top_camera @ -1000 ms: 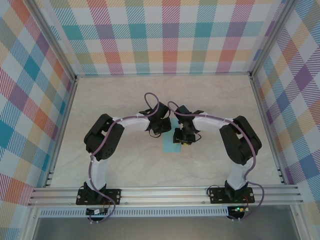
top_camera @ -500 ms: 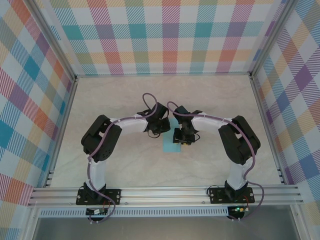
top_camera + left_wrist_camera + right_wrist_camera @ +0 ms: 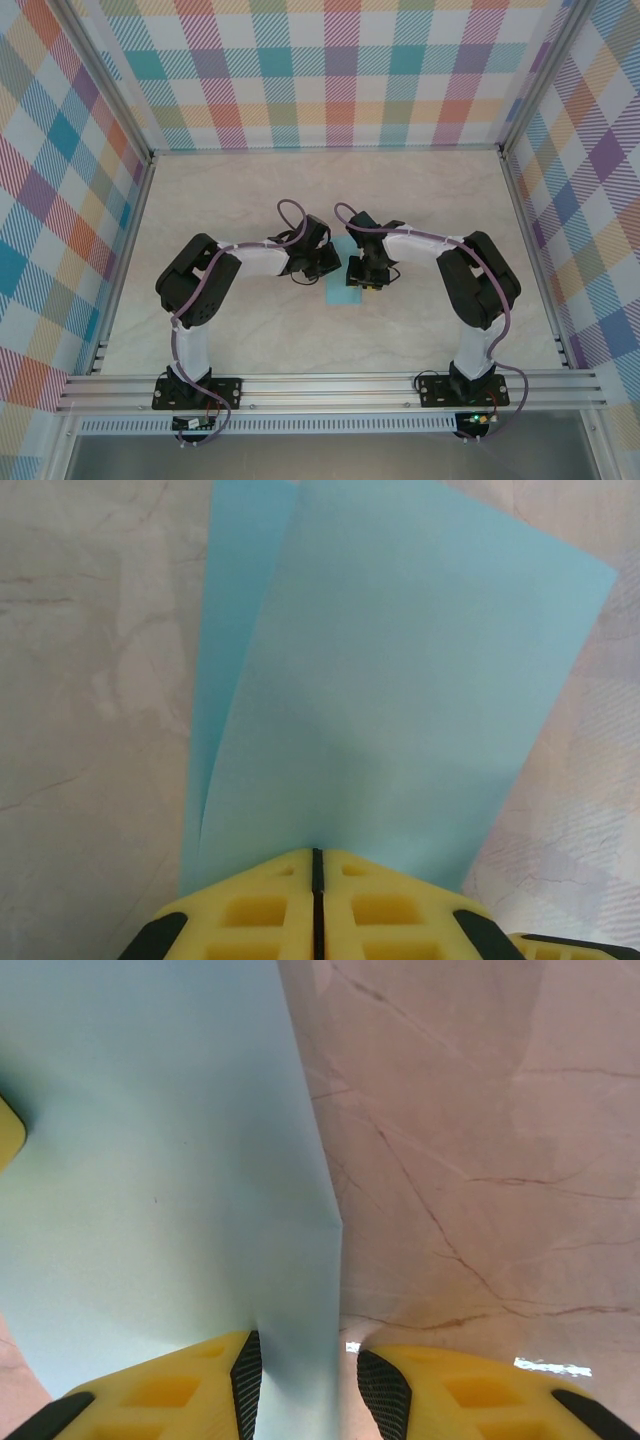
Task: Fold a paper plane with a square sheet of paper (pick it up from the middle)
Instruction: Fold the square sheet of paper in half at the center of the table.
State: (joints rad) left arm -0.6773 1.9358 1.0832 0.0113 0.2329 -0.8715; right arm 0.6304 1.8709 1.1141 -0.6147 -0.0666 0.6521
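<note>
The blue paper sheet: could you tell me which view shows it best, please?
Left wrist: the blue paper sheet spreads out, both layers and a far corner visible. Right wrist crops it to one close surface; top external gives a small sliver.
</note>
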